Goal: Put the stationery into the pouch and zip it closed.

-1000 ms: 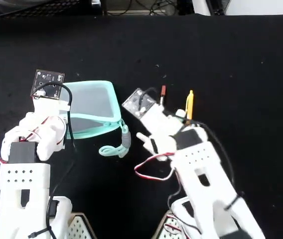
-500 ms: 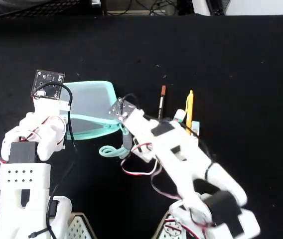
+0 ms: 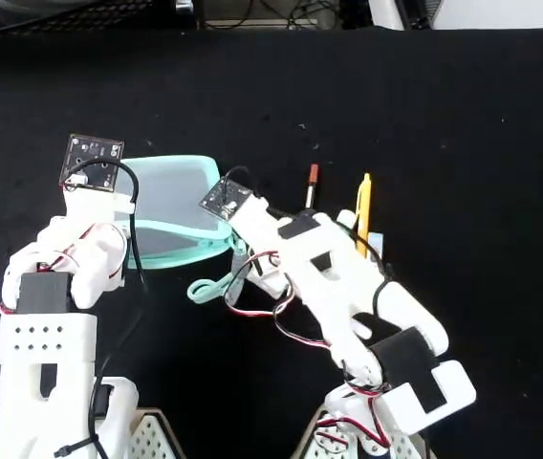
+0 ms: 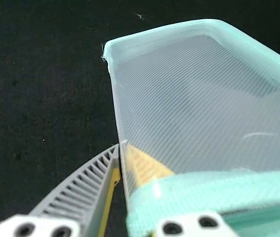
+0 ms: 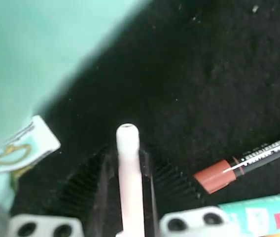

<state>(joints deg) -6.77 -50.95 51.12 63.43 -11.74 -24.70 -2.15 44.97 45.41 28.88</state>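
1 pouch point(image 3: 171, 206), 2 pens point(image 3: 311, 194) loose, 3rd pen point(image 5: 128, 168) in R fingers point(image 5: 93, 195).

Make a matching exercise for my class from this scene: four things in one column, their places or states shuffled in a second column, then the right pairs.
Things
1. pouch
2. white pen
3. brown-capped pen
4. yellow pen

Places or states
A. lies on the black table, on the far side of the brown-capped pen from the pouch
B. clamped in the right tool
C. held at its edge by the left tool
D. lies on the table between the pouch and the yellow pen

Pairs: 1-C, 2-B, 3-D, 4-A
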